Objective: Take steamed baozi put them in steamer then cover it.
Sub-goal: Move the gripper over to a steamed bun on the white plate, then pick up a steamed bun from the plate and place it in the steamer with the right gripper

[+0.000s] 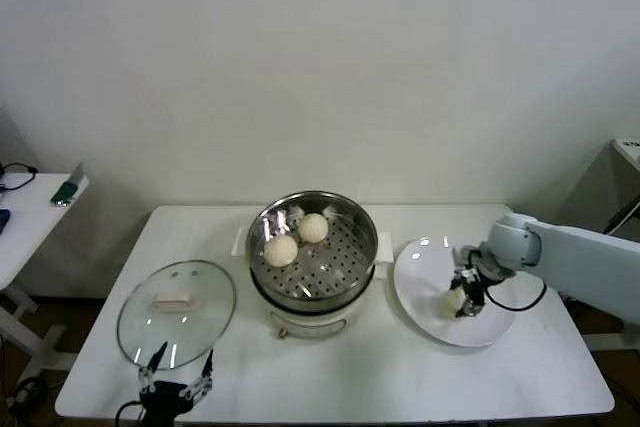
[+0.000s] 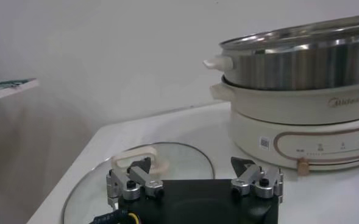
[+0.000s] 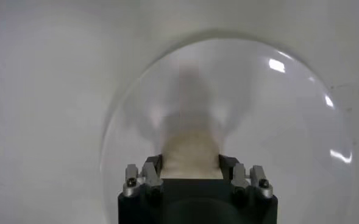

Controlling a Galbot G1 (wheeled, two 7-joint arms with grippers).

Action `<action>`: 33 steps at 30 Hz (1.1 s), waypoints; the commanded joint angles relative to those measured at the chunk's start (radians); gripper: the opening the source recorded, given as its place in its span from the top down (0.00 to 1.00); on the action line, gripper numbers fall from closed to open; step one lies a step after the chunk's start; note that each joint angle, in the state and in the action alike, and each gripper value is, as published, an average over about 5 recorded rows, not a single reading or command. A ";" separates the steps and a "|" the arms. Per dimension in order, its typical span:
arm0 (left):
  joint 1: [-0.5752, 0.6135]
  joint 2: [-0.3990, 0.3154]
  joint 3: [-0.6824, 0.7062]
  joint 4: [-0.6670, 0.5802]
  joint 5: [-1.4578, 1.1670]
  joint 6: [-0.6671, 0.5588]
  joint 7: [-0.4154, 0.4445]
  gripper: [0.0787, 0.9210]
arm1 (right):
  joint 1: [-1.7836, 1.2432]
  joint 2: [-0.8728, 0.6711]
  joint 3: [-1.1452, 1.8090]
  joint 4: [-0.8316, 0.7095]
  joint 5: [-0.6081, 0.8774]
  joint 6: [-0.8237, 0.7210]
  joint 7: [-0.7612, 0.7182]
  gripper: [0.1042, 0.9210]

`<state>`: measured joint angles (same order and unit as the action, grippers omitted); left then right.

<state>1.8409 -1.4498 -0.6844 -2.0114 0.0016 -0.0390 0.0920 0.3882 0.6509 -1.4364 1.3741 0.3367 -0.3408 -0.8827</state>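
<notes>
White table (image 1: 420, 377), flat white plate (image 1: 425, 277) near its right end, side table (image 1: 30, 217) at far left

White table (image 1: 560, 367) against a bare wall (image 1: 320, 57) (side table (image 1: 30, 222) beside).

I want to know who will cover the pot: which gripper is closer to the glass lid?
Left. The left gripper hangs at the near rim of the glass lid; the right gripper is across the table, at a baozi on the plate.
</notes>
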 commanded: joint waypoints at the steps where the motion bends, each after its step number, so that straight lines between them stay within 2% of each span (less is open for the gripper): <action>1: 0.000 -0.003 0.000 -0.003 0.005 -0.001 0.000 0.12 | 0.489 0.086 -0.252 -0.008 0.049 0.208 -0.164 0.35; 7: -0.001 -0.006 0.002 -0.009 0.012 0.000 0.001 0.12 | 0.724 0.245 -0.190 0.041 0.031 0.409 -0.199 0.35; 13: 0.007 -0.003 -0.003 -0.010 0.012 -0.002 -0.001 0.12 | 0.724 0.386 -0.049 0.259 0.024 0.436 -0.160 0.35; 18: 0.016 0.000 -0.011 -0.016 0.009 -0.007 -0.002 0.12 | 0.636 0.511 -0.042 0.366 -0.089 0.476 -0.131 0.35; 25: 0.024 -0.002 -0.008 -0.028 0.009 -0.009 0.000 0.12 | 0.480 0.646 -0.092 0.315 -0.283 0.536 -0.088 0.35; 33: 0.025 -0.005 -0.009 -0.037 0.008 -0.008 0.001 0.12 | 0.330 0.690 -0.124 0.210 -0.408 0.548 -0.062 0.35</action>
<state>1.8642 -1.4550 -0.6928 -2.0440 0.0108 -0.0472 0.0927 0.8550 1.2139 -1.5409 1.6211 0.1046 0.1491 -0.9704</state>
